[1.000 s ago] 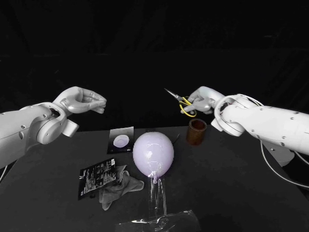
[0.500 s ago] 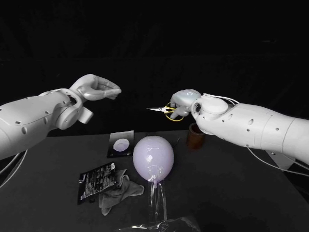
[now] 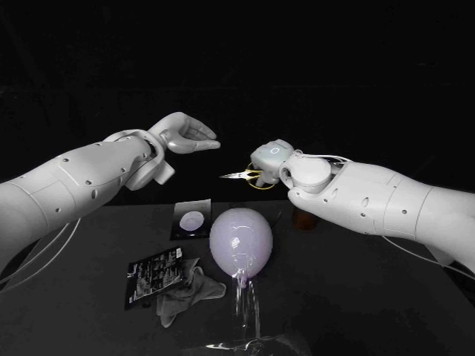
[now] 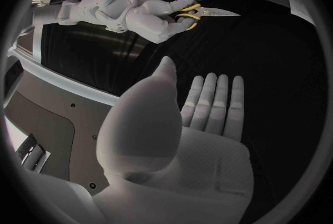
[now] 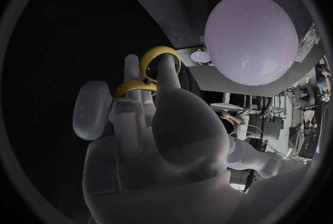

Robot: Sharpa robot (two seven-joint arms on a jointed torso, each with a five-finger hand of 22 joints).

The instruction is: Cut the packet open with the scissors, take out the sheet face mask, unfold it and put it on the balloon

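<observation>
Now your right hand (image 3: 272,158) is up above the table (image 3: 387,297), fingers through the yellow loops of the scissors (image 3: 246,176), blades pointing across at your left hand (image 3: 184,137). That left hand is raised, holding nothing, fingers straight and thumb standing apart. Down below, the black packet (image 3: 154,273) lies flat near the balloon (image 3: 241,239), on its left, with a crumpled pale sheet (image 3: 189,293) touching it.

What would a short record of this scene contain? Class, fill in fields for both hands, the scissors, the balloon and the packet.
left hand: above the table, fingers extended, holds nothing
right hand: above the table, holds the scissors
scissors: yellow handles, blades closed
balloon: upright, uncovered
packet: black, flat on the table
</observation>
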